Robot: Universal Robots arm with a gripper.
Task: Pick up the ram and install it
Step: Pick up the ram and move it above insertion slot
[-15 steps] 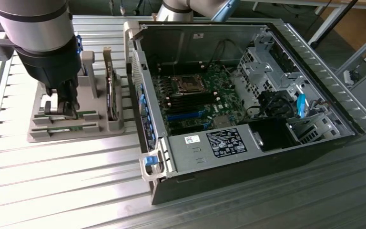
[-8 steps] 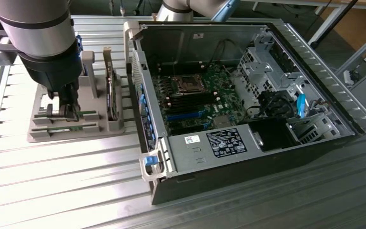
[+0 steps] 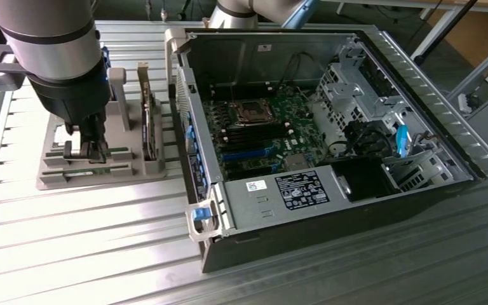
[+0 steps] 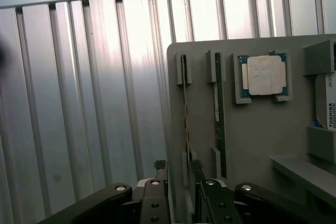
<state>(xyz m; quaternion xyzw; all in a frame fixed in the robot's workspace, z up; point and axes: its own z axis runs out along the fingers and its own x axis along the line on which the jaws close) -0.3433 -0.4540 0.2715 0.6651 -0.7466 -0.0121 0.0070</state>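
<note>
Ram [image 4: 185,108] stands on edge in gray tray [image 4: 252,129], 2nd stick [image 4: 219,103] just beside it, CPU [image 4: 261,75] next over. Gripper [image 4: 178,174] fingers part open, one each side of ram's end, not clamped. PC case [image 3: 329,127] sits open at ext. view's right of tray.

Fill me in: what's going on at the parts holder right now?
The gripper is down at the gray parts holder, jaws open either side of one ram stick standing on edge in its slot; it is not gripped. The second ram stick and the CPU sit there too. The open computer case stands on the exterior view's right.
</note>
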